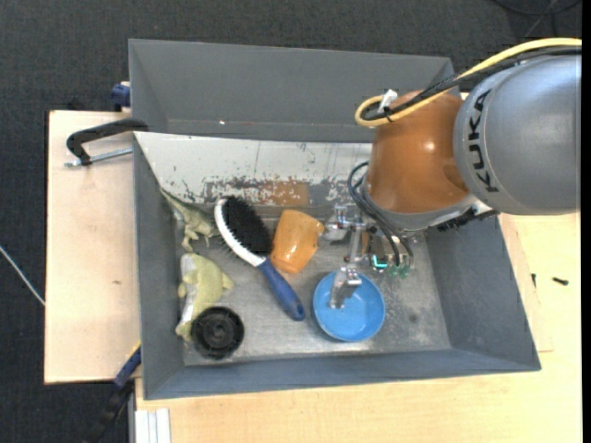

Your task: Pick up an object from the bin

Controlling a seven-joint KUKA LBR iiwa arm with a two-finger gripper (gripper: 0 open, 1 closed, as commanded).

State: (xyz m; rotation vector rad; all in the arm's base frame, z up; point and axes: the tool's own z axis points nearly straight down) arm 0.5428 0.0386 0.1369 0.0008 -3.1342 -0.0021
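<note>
Your gripper [348,282] hangs low in the right half of the grey metal bin [277,86], with its bare metal tip over the far rim of a blue bowl [355,319]. You cannot tell from this angle whether it touches the rim, nor whether it is open or closed. Nothing is seen held in it. Above it sit the glossy orange wrist cover [411,160] and the big grey arm, reaching in from the right with a yellow cable looped over the top.

The blue bowl is round, smooth and shallow, standing upright on the bin floor near the front wall, right of centre.

Just to the gripper's left, an orange plastic cup [295,240] lies on its side, close to the bowl. Left of the cup lies a hairbrush [245,232] with a white oval head, black bristles and a blue handle that slants down towards the bowl.

Further left, well apart from the gripper, a pale yellow-green toy figure [194,224] sits near the back wall. A crumpled, pale, rubbery-looking lump [205,282] lies below it. A round black ribbed disc [217,330] sits in the front left corner.

The bin's back wall is scuffed and speckled with worn paint.
</note>
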